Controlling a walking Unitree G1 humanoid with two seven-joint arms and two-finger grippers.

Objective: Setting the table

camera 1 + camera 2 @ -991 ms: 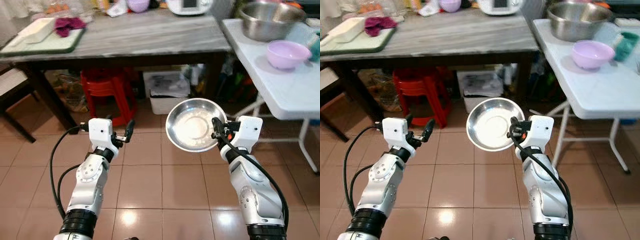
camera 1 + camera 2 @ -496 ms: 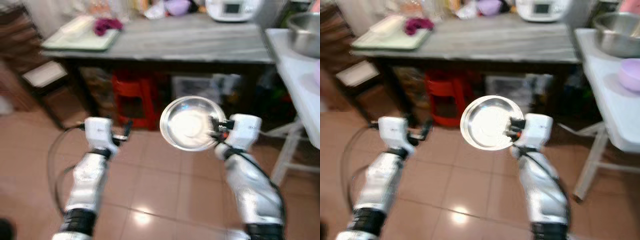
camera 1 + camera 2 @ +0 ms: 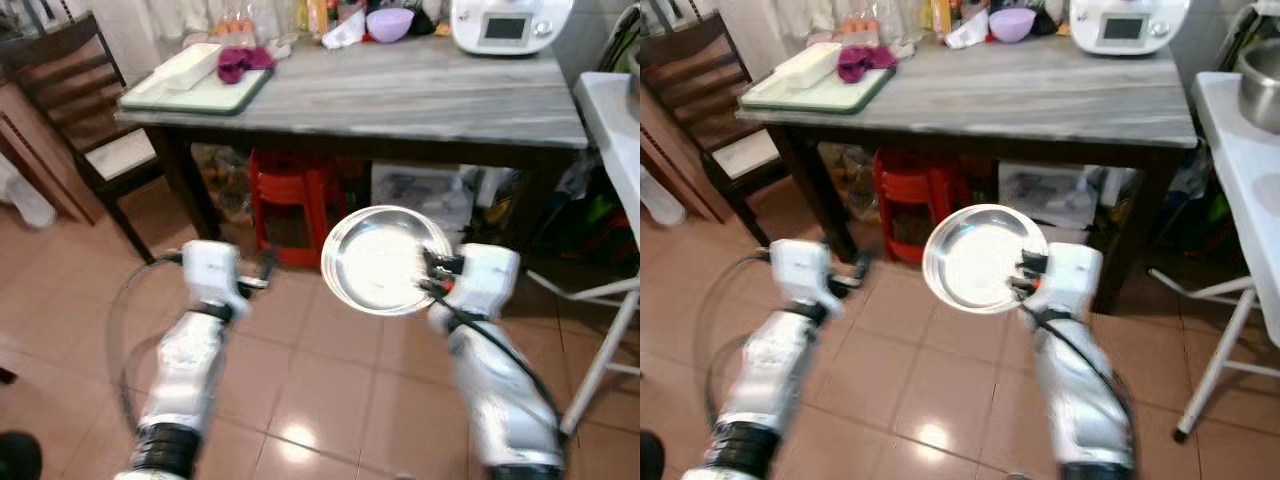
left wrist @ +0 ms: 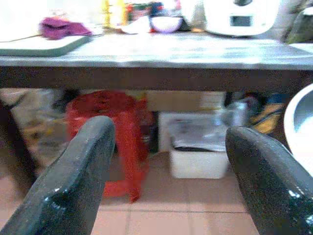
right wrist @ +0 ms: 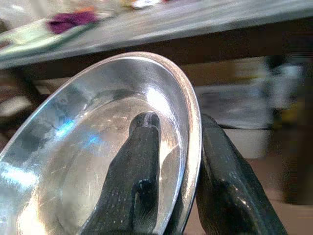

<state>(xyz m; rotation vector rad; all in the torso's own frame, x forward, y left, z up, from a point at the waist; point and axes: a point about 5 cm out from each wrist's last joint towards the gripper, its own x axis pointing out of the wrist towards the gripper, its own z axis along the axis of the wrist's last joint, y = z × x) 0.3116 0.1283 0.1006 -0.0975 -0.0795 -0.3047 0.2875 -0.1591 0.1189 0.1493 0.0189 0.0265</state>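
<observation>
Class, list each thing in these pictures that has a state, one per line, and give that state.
Steel plate: tilted on edge, held off the floor, nothing in it.
Right gripper: shut on the plate's rim, one finger inside, one behind.
Left gripper: open, holding nothing.
Purple bowl: upright on the grey table.
Red stool: upright under the table.

plate (image 3: 385, 258): shiny silver
table (image 3: 420, 95): grey streaked top, dark legs
stool (image 3: 292, 200): red
cloth (image 3: 236, 63): magenta
bowl (image 3: 389, 22): lilac
floor (image 3: 330, 380): terracotta tiles
gripper fingers (image 5: 139, 181): black
</observation>
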